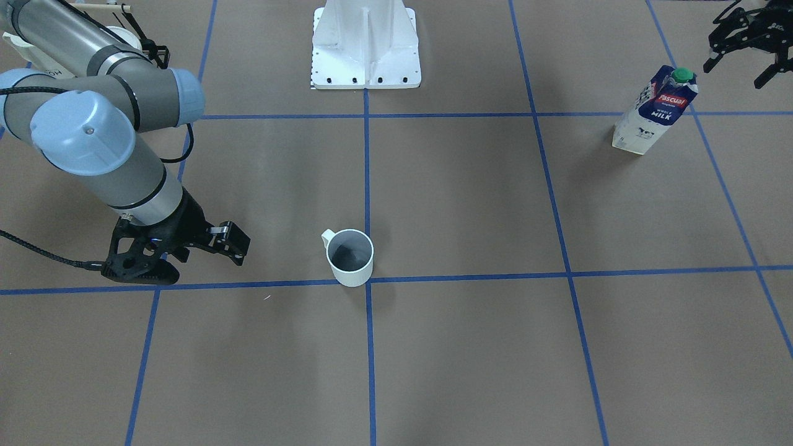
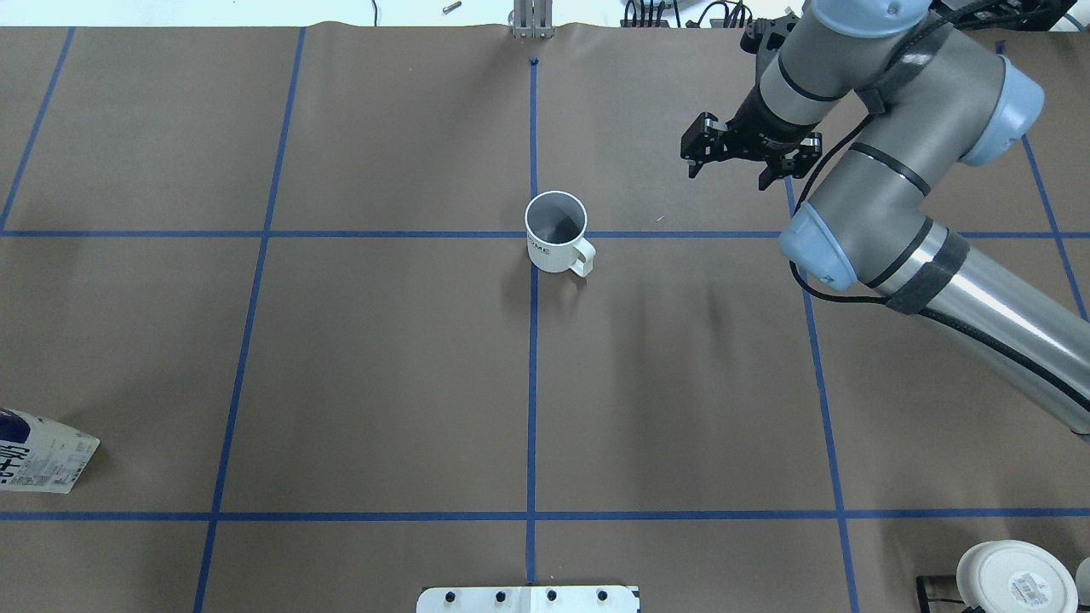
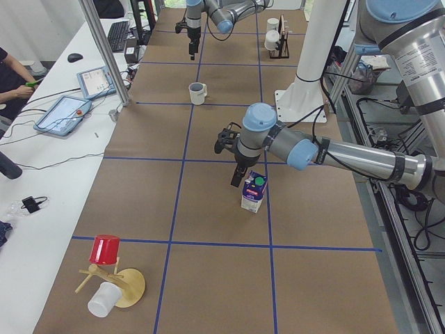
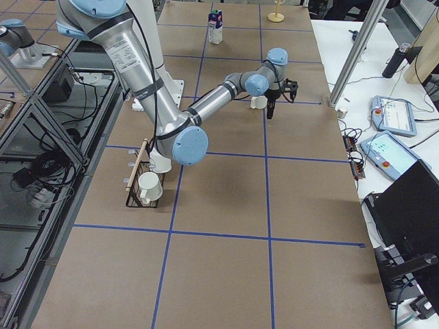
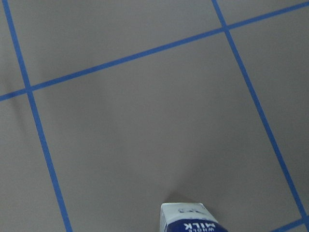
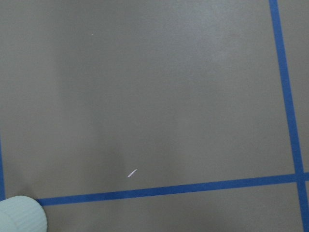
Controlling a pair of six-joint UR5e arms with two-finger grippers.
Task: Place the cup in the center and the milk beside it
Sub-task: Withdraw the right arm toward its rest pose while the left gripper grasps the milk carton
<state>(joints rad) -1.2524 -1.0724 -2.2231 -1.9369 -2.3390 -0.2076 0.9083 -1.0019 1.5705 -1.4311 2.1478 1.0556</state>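
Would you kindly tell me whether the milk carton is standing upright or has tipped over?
Upright: the milk stands on its base, green cap on top, in both the front-facing and left views.

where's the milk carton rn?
Front-facing view, upper right: the tall blue-and-white milk carton stands upright on the robot's left side, near the left gripper and far from the small white mug.
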